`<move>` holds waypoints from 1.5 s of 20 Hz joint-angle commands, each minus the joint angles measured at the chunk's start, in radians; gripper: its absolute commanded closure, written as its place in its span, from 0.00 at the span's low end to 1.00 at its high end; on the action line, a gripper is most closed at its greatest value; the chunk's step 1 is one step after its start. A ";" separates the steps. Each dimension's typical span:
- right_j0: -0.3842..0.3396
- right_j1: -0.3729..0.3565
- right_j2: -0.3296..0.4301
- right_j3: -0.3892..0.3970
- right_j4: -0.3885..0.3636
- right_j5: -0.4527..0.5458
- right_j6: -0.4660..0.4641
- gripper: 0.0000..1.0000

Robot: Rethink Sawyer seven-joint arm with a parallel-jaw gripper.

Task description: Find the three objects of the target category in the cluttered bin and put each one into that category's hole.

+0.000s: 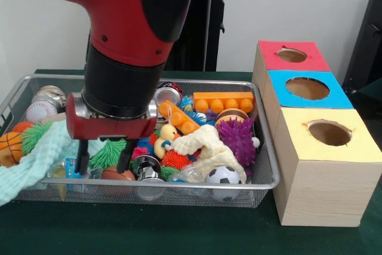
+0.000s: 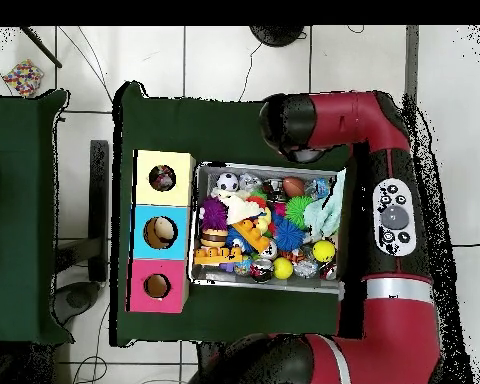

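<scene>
Front view: the red and black arm's gripper [image 1: 102,154] hovers by the front rim of the wide silver wire-mesh bin [image 1: 265,178] at its left part, with the two black fingers [image 1: 82,156] spread apart and nothing pinched between them. The tips hang in the air in front of a blue-labelled bottle and a brown football, just beside a pale mint knitted cloth [image 1: 33,162] draped over the bin's left rim. A cream-coloured soft fabric piece [image 1: 206,146] lies near the bin's centre, touching a purple spiky ball [image 1: 236,140] and a small black-and-white football [image 1: 223,175].

Progress is judged as partial. In the overhead view, something speckled is seen inside the round ragged hole [image 2: 163,178] of the yellow-topped pale wooden box [image 2: 182,166]; its identity cannot be confirmed. At least one deposit is therefore possible, and further cloths are taken to remain in the bin.

Materials differ clearly: the cloths are limp and folded, the balls are bristly rubber, the orange studded block [image 1: 223,101] is hard plastic, and the boxes are smooth pale wood with paper-like coloured tops.
</scene>
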 commanded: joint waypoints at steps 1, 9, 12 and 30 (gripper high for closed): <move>-0.019 -0.094 -0.061 0.080 -0.032 0.168 -0.213 0.00; -0.031 -0.076 -0.113 0.075 -0.081 0.181 -0.251 0.00; -0.022 -0.039 -0.123 0.041 -0.095 0.221 -0.252 0.00; -0.053 -0.013 -0.117 0.114 0.000 0.211 -0.166 0.00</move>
